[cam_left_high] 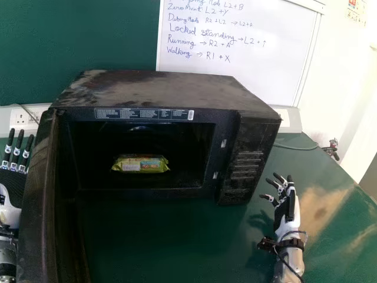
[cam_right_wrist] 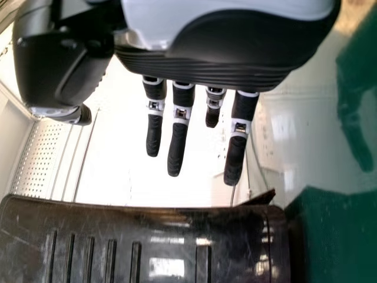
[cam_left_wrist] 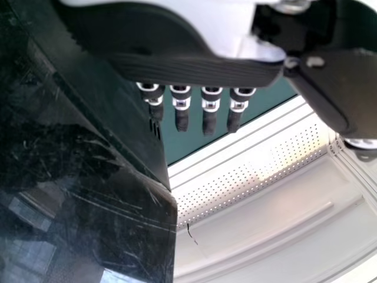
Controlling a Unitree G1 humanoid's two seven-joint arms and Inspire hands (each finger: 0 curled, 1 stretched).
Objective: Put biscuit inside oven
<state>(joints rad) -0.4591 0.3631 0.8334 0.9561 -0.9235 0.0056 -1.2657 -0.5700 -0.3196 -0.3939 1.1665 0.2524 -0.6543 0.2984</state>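
The green biscuit packet (cam_left_high: 140,164) lies inside the cavity of the black oven (cam_left_high: 171,88), on its floor. The oven door (cam_left_high: 40,206) stands swung out at the left. My left hand (cam_left_high: 13,206) is outside the door, at the far left, fingers straight; in the left wrist view the hand (cam_left_wrist: 188,71) is beside the dark door panel (cam_left_wrist: 100,177). My right hand (cam_left_high: 286,203) is over the table to the right of the oven, fingers extended and holding nothing; in the right wrist view the hand (cam_right_wrist: 230,53) has the oven's dark casing (cam_right_wrist: 141,242) near it.
The green table (cam_left_high: 165,242) extends in front of the oven and to its right. Behind stand a whiteboard (cam_left_high: 235,53) and a green wall panel (cam_left_high: 106,35). A wall socket (cam_left_high: 20,119) is at the left, and a cable (cam_left_high: 294,147) runs behind the oven's right side.
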